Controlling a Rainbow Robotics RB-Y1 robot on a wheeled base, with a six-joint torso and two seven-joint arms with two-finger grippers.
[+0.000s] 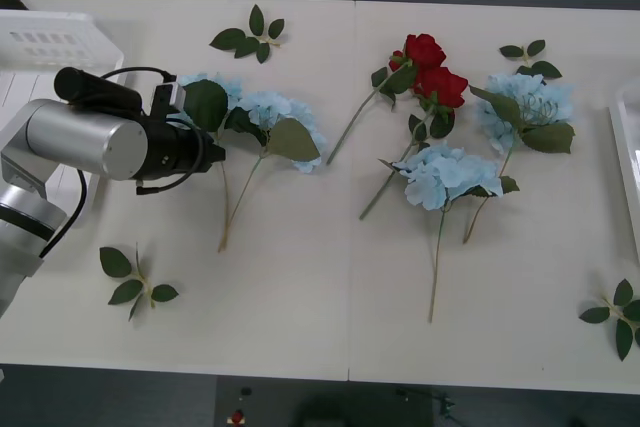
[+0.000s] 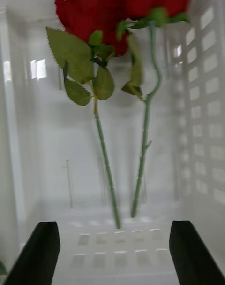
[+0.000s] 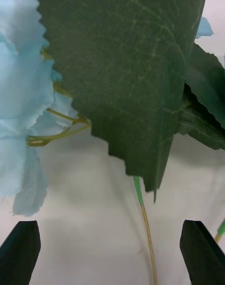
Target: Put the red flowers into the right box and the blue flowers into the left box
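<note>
The left gripper (image 3: 112,254), jaws spread, hovers over one of four blue hydrangeas (image 1: 265,112) at the table's (image 1: 300,297) ten o'clock. Two red roses (image 1: 432,67) lie at one o'clock; two more (image 2: 93,12) rest inside the right box (image 2: 201,125) below the released right gripper (image 2: 112,252).

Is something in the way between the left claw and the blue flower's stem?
Yes. In the left wrist view the left gripper is open above the table, and a big dark green leaf hangs over the blue flower's stem, covering its upper part. The lower stem shows bare between the fingers, so that part looks reachable.
</note>
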